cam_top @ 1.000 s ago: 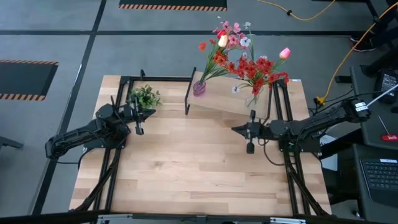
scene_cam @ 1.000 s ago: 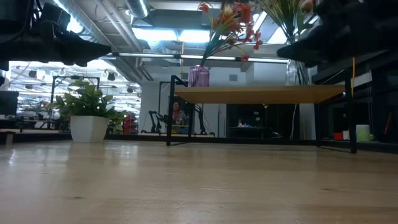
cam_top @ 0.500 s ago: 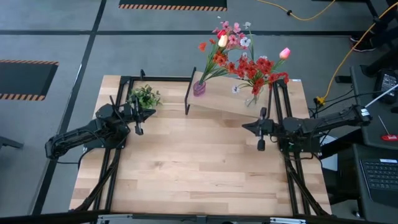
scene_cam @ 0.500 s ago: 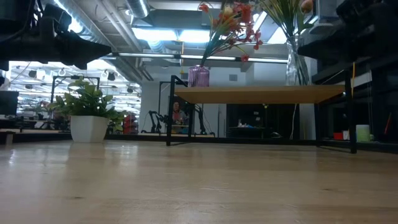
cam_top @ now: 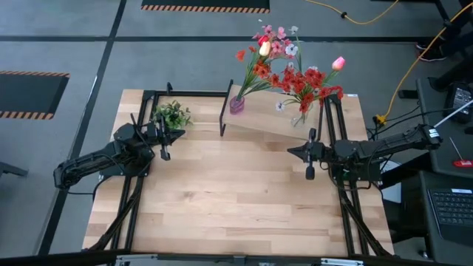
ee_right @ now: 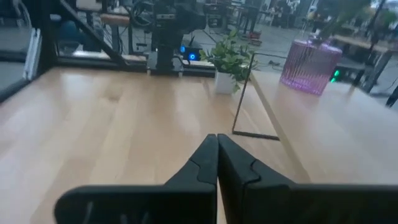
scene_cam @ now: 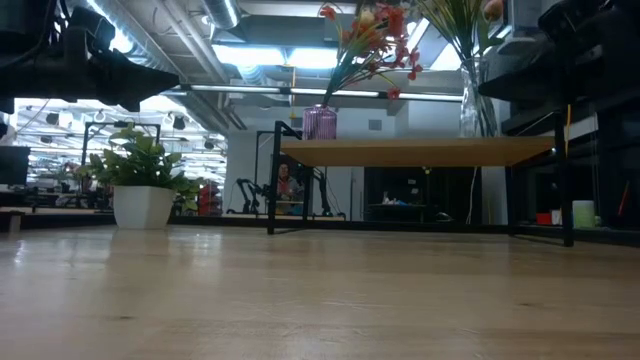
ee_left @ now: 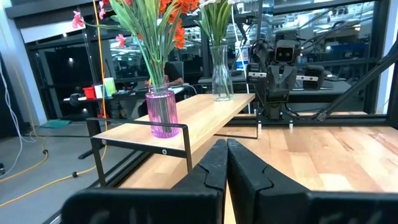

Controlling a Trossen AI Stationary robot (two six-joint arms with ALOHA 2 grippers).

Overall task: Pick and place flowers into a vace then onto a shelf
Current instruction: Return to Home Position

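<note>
Two vases are standing on the rectangular light-wood shelf (scene_cam: 400, 152), which is resting on thin black metal legs at the far edge of the large light-wood tabletop (cam_top: 222, 199). A ribbed purple glass vase (ee_left: 161, 112) is occupying the shelf's left end, and a tall transparent glass vase (ee_left: 221, 74) is standing toward its right end, well apart from the purple one. Both are holding the artificial long green-stemmed flowers (cam_top: 301, 80), whose red, orange, pink, white and yellow blooms are fanning out above the shelf and leaning past the table's far edge.

Near the table's far left corner, just beside the shelf's left legs, a small bushy green plant (scene_cam: 140, 165) is sitting upright in a white pot.

Over the table's left side, the left gripper (ee_left: 225, 145) is hovering close to the plant, pointing across toward the shelf, with its two dark fingers pressed together and pinching nothing. In front of the shelf's right end, the right gripper (ee_right: 216, 139) is hanging above bare tabletop, facing the left arm, its fingers likewise pressed together and carrying nothing.
</note>
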